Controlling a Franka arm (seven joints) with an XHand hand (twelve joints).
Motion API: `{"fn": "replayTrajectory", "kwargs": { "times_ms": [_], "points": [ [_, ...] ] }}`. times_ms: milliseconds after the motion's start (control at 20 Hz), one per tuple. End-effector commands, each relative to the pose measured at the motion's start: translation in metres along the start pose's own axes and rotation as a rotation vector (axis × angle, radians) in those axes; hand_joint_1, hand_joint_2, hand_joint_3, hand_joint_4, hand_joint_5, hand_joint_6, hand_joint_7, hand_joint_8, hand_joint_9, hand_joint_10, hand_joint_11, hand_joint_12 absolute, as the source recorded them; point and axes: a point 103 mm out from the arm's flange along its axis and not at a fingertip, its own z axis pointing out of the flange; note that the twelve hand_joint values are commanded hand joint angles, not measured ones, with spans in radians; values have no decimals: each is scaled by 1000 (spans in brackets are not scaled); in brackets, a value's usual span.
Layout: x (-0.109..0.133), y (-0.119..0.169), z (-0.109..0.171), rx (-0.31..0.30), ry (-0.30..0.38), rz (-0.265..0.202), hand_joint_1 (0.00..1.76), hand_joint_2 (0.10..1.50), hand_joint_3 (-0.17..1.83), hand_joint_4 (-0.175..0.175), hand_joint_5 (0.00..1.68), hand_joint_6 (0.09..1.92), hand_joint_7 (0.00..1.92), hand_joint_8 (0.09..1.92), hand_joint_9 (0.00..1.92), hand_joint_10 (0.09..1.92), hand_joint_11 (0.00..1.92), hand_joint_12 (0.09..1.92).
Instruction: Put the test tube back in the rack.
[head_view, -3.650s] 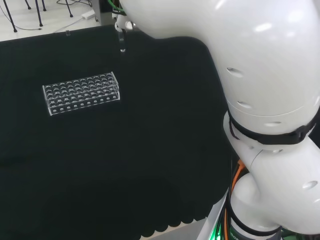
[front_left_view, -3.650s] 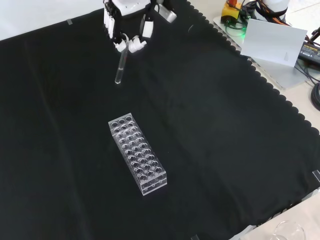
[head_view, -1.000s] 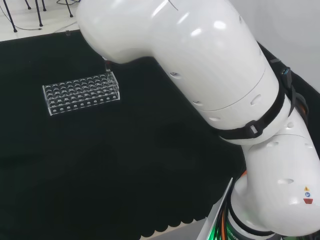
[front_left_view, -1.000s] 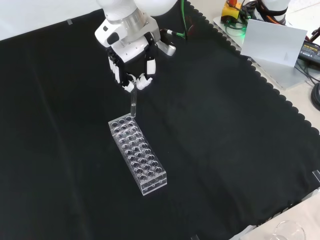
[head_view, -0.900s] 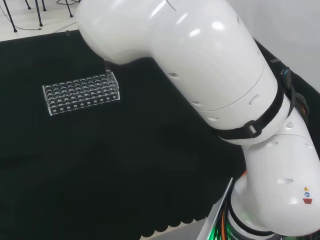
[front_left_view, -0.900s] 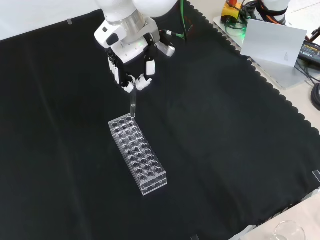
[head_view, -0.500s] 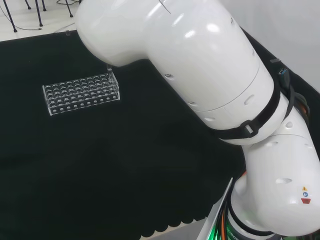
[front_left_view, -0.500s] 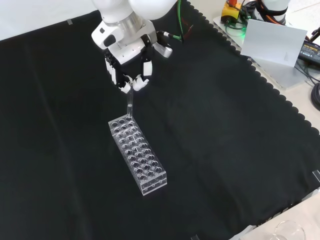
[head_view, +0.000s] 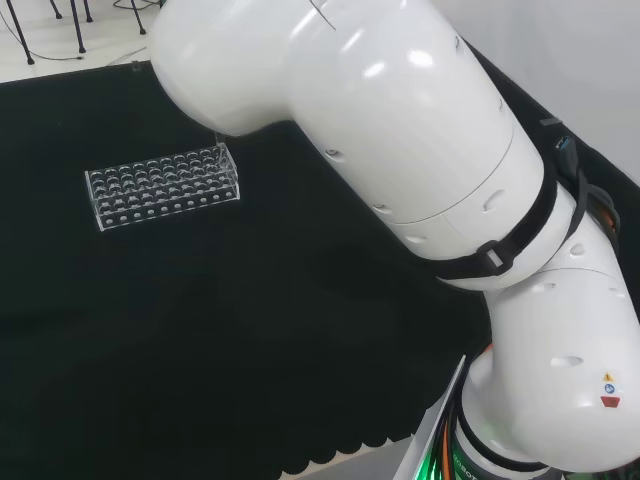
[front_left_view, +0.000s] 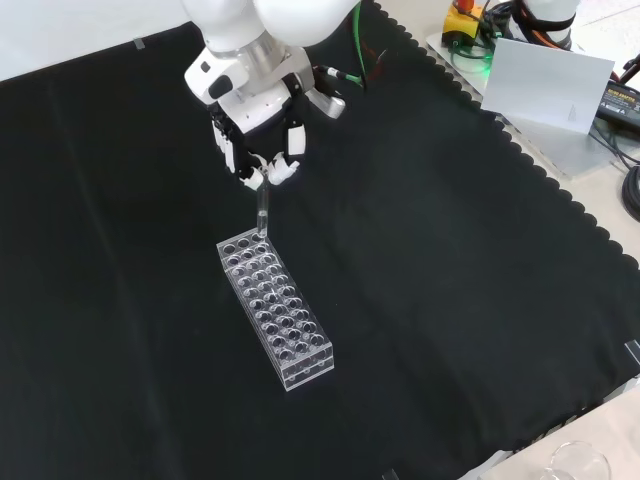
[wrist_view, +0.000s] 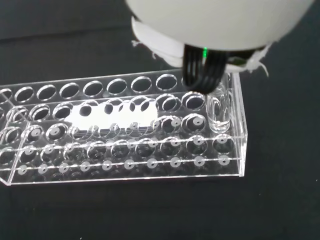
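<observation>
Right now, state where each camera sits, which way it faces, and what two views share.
Head view: behind and above the arm's base, over the white links at the rack.
Front view: before the arm, looking down on the cloth; the hand pinches the test tube.
Wrist view: at the wrist, close on the tube's lower end at the rack's end holes.
All share the rack.

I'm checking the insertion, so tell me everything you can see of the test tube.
The test tube is a slim, clear tube, seemingly empty, held about upright with its top pinched in the hand. Its rounded lower end sits in a hole in the end row of the clear plastic rack, at the end nearest the hand. In the wrist view it stands partly inside that hole.
</observation>
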Motion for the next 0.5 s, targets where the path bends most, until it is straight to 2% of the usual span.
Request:
{"fn": "replayTrajectory", "kwargs": {
  "times_ms": [50, 500],
  "points": [
    [0, 1, 3, -1, 11, 3, 1444, 479, 899, -175, 1313, 666, 1423, 657, 1298, 704, 1222, 1048],
    [1, 7, -2, -10, 6, -9, 1444, 480, 899, -175, 1312, 666, 1422, 657, 1297, 704, 1222, 1048]
  ]
}}
